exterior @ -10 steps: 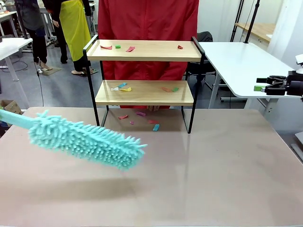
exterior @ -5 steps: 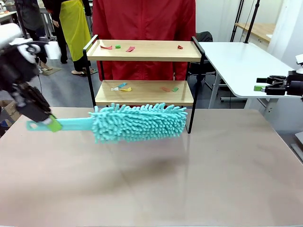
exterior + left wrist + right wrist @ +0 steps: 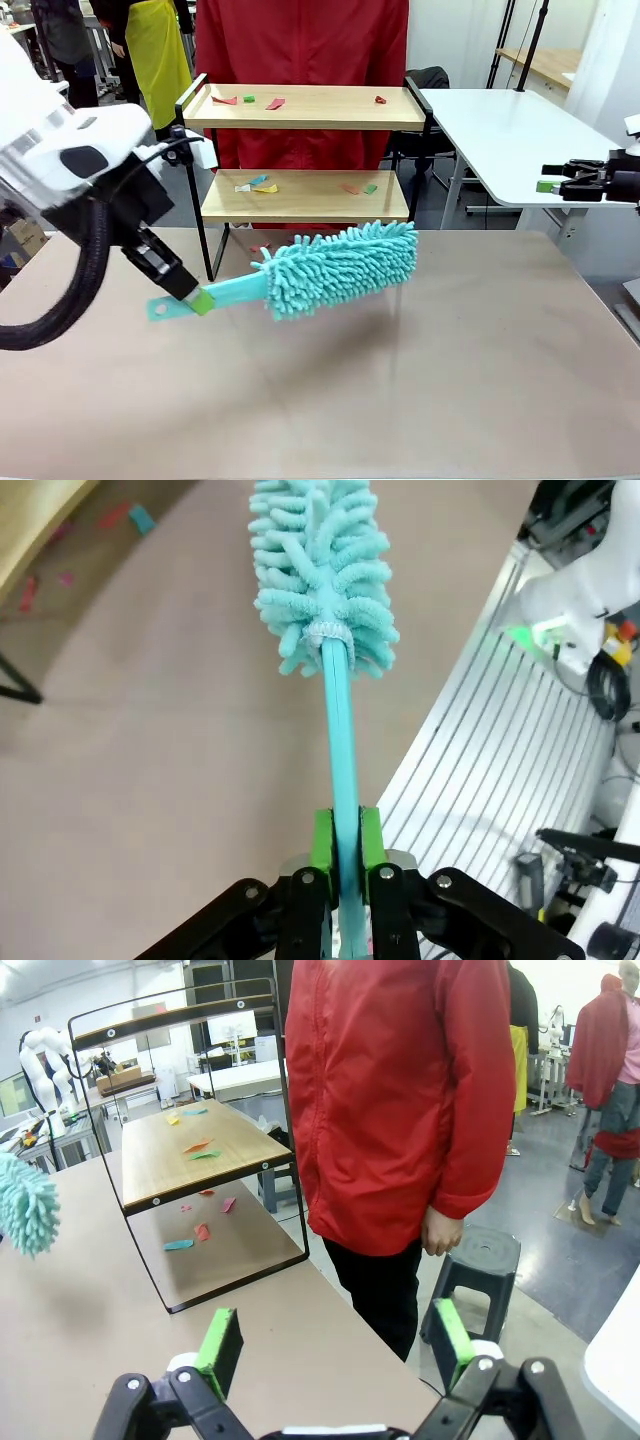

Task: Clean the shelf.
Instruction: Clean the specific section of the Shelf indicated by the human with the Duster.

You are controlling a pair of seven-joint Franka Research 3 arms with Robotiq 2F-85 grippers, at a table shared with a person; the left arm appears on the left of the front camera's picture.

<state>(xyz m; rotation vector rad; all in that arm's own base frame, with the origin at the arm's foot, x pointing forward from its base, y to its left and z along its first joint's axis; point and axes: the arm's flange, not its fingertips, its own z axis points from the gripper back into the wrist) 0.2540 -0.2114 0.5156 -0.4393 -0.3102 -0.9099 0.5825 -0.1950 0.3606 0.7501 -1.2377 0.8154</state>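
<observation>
The left end effector (image 3: 198,300) hangs over the left part of the bench (image 3: 450,380), its green pads clamped on the turquoise handle of a fluffy duster (image 3: 340,265). The duster's head slants up toward the far edge, just in front of the shelf (image 3: 305,108); whether they touch cannot be told. The shelf stands at the middle of the far edge, with coloured paper scraps (image 3: 275,103) on both boards. Past the right edge, the right end effector (image 3: 335,1345) is spread wide and empty. A person in a red jacket (image 3: 300,45) stands behind the shelf.
</observation>
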